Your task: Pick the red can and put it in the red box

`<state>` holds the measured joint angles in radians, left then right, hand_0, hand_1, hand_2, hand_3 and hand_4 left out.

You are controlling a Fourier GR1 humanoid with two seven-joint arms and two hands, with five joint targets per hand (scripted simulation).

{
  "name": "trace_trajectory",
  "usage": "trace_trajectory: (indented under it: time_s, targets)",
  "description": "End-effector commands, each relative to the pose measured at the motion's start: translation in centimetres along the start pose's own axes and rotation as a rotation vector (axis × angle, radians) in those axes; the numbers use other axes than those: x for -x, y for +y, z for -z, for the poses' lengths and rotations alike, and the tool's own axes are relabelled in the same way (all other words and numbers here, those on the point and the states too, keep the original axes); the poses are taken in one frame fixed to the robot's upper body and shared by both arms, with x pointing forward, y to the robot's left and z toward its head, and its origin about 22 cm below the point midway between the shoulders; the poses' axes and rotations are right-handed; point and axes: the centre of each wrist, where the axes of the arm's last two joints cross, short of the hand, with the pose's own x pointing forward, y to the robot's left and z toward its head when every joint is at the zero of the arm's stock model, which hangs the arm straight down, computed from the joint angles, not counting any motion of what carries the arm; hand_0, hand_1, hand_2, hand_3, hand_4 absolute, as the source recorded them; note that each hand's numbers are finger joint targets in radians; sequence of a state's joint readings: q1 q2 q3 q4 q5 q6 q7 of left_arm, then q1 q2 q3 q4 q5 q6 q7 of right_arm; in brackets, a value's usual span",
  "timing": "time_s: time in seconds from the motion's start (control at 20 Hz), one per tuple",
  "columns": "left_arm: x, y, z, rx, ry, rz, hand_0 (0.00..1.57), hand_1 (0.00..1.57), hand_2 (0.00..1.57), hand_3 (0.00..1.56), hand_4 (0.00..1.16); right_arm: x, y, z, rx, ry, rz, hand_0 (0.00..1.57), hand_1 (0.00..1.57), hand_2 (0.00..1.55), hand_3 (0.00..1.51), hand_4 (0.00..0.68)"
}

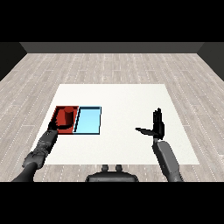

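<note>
The red can stands upright inside the red tray at the table's left. My left hand reaches over the tray's near edge, with its fingers and thumb open beside the can's lower part. My right hand hovers over the right side of the table, far from both trays, fingers straight and pointing up, thumb stretched out to the left, holding nothing.
The light blue tray lies directly right of the red tray, touching it. The white table spreads out between the trays and my right hand. Grey wooden floor surrounds the table.
</note>
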<state>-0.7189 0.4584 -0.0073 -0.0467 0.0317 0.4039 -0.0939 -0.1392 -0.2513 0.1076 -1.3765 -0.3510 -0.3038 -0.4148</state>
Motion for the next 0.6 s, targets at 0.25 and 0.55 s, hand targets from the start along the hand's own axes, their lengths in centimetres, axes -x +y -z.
trace_trajectory:
  time_s: [0.25, 0.55]
  targets:
    - [-4.8, 1.6, 0.5, -0.012, -0.392, -0.303, 1.40, 1.40, 1.29, 0.00, 0.00, 0.2, 0.0, -0.6, -0.047, -0.030, 0.057, 0.00, 0.00, 0.00, 0.00, 0.000]
    - [-6.3, -0.9, -1.1, 0.188, -0.652, -0.525, 0.00, 0.00, 0.00, 0.00, 0.00, -1.4, -0.1, -0.4, -0.123, -0.053, 0.047, 0.00, 0.00, 0.00, 0.00, 0.000]
